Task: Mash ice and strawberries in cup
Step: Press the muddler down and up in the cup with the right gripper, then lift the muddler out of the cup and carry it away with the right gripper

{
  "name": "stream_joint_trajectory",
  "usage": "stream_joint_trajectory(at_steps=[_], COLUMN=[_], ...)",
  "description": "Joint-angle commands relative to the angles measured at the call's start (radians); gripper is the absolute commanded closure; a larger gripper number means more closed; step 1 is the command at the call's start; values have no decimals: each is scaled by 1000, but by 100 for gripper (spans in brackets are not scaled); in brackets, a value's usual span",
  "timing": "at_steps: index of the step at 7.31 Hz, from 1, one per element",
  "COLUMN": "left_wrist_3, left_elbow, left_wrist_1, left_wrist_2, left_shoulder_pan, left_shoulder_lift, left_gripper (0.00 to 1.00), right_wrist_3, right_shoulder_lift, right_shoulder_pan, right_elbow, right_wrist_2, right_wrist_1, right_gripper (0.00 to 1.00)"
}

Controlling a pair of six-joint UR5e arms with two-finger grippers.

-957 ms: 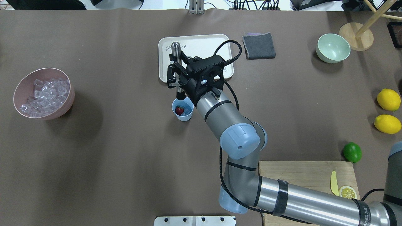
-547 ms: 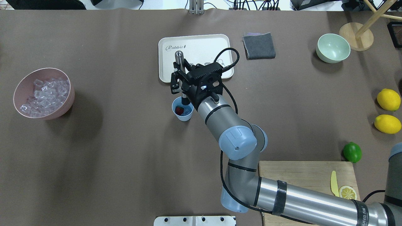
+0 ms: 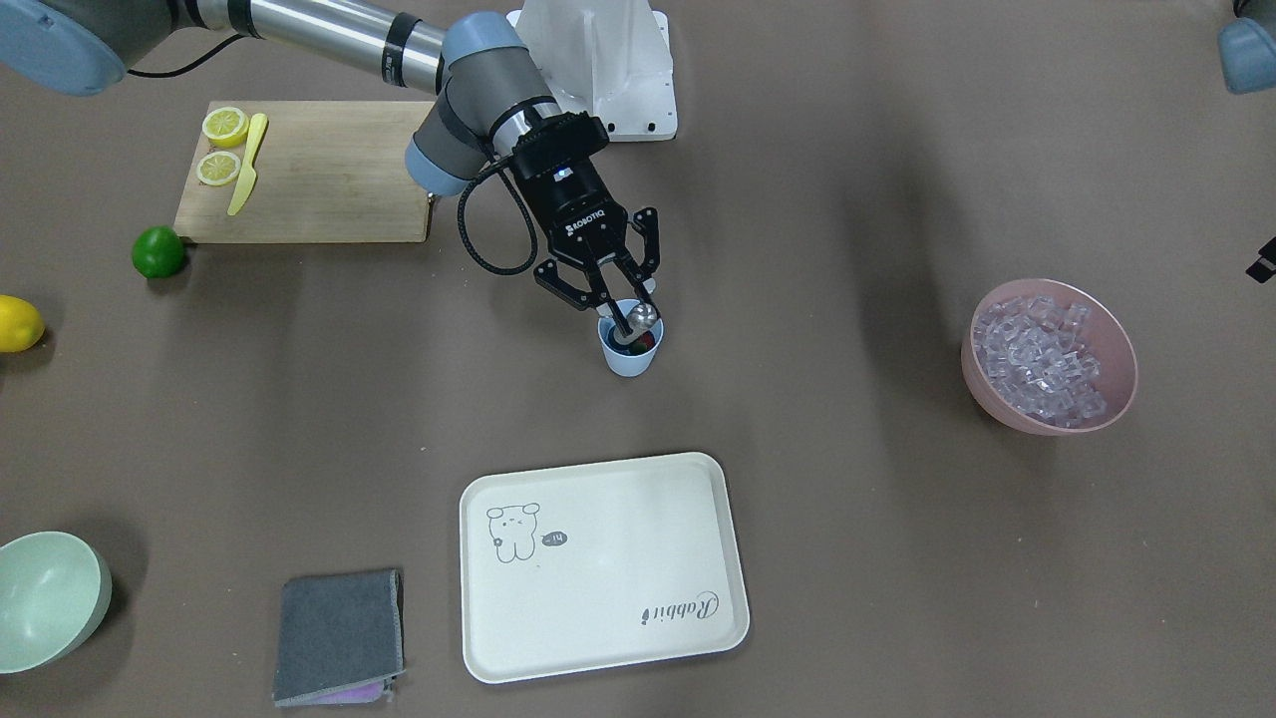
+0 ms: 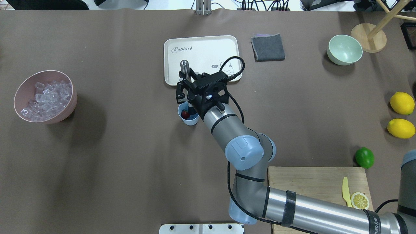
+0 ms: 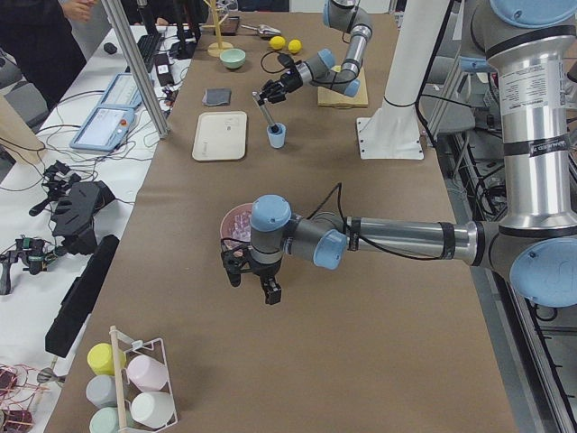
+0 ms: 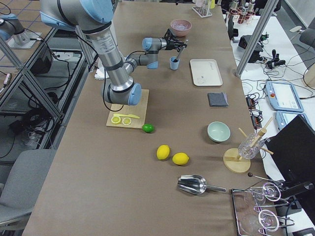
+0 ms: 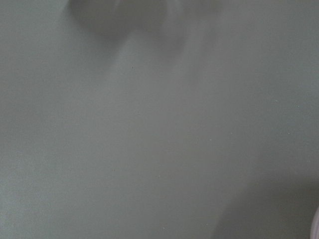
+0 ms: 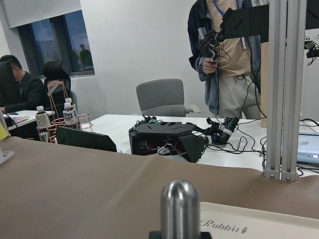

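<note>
The light-blue cup [image 4: 189, 119] stands mid-table, just in front of the white tray [image 4: 201, 45]. A red strawberry [image 4: 185, 114] lies inside it. I cannot make out ice in the cup. My right gripper [image 4: 186, 95] is shut on a steel muddler [image 4: 184, 66], held upright with its lower end inside the cup [image 3: 630, 359]. The muddler's rounded top shows in the right wrist view [image 8: 180, 204]. Clear ice cubes [image 4: 47, 97] fill the pink bowl [image 4: 70, 107] at far left. My left gripper [image 5: 253, 275] hovers over the table beside that bowl; it is open.
A grey cloth [image 4: 268, 47] and a pale green bowl [image 4: 344, 49] sit at the back right. Two lemons [image 4: 402, 103], a lime [image 4: 364, 157] and a cutting board [image 4: 312, 178] with a yellow knife and two lemon slices lie at right. People stand beyond the table.
My right gripper has moved down and toward the cup with the muddler. The muddler's lower end has gone deeper into the cup. The cup has stayed in place.
</note>
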Motion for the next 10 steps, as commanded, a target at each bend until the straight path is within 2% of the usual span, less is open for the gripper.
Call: stream_joint_trajectory(at_steps=[1, 5, 8, 10], left_wrist_3=[0, 2, 2, 3], left_elbow=[1, 2, 5, 8], left_wrist_1=[-1, -1, 1, 0], left_wrist_2=[1, 0, 1, 1], left_shoulder_pan=[0, 0, 0, 0], left_shoulder_lift=[0, -8, -14, -28], left_gripper=[3, 3, 3, 3], right_wrist_3=[1, 1, 3, 9], right_shoulder_lift=[1, 15, 26, 33], right_shoulder_pan=[-1, 5, 53, 111], right_elbow=[-16, -6, 91, 108], right_wrist_2=[1, 0, 1, 79], right_wrist_1=[0, 1, -2, -11], right_gripper=[100, 100, 100, 100])
